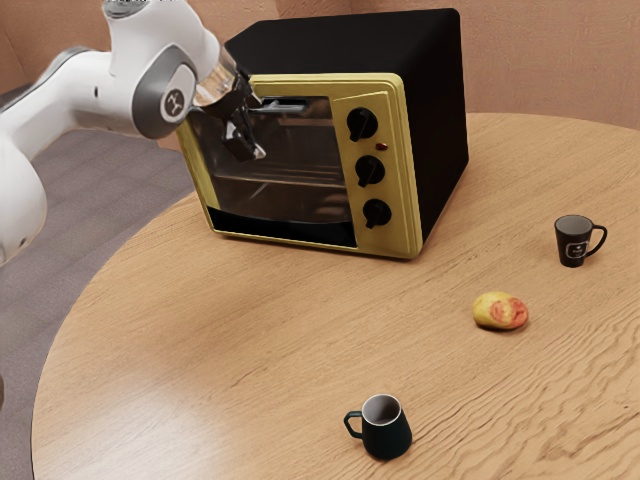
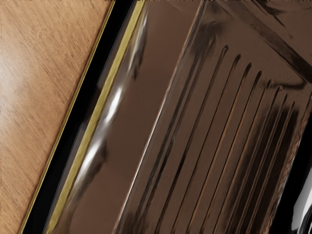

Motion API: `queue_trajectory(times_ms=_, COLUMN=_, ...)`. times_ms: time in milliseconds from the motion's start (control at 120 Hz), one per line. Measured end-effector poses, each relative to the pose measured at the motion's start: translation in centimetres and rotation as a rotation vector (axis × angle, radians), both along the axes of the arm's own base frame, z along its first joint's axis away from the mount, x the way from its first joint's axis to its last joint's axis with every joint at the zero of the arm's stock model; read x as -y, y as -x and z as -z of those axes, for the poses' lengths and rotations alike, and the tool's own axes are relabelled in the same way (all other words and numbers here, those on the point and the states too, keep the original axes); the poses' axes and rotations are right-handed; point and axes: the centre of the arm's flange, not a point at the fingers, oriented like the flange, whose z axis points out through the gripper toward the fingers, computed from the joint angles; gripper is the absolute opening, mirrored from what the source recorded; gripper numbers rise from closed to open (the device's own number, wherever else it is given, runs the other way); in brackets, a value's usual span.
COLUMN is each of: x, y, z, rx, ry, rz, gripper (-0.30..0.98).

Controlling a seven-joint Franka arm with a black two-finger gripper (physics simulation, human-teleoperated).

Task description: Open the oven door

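My gripper [image 1: 247, 137], whose grip state I cannot determine, is positioned near the handle [image 1: 288, 104] at the oven front; the oven door [image 1: 305, 160] appears closed, so opening remains.

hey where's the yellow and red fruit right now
In the exterior view, the yellow-and-red fruit lies on the table toward the exterior view's right, between the black mug and the dark teal mug.

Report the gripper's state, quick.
Gripper: at the front of the oven door; whether open or closed can't be told from these views.
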Motion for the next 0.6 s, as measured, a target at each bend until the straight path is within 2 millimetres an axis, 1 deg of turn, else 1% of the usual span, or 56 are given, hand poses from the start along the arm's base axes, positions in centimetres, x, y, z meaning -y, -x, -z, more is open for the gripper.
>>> queue_trajectory(times_ms=75, x=0.3, y=0.7, z=0.0, rx=-0.014, ry=-0.008, rz=-0.002, gripper=0.68)
queue_trajectory(times_ms=150, x=0.7, y=2.5, z=-0.4, rx=-0.035, ry=-0.027, rz=-0.010, gripper=0.68)
queue_trajectory(times_ms=333, x=-0.1, y=4.7, z=1.5, rx=-0.092, ry=-0.045, rz=-0.035, gripper=0.68)
queue_trajectory(times_ms=400, x=0.1, y=6.0, z=2.2, rx=-0.111, ry=-0.057, rz=-0.040, gripper=0.68)
queue_trajectory(times_ms=517, x=0.1, y=7.5, z=2.7, rx=-0.124, ry=-0.074, rz=-0.046, gripper=0.68)
queue_trajectory(times_ms=600, x=0.0, y=7.9, z=2.7, rx=-0.121, ry=-0.080, rz=-0.050, gripper=0.68)
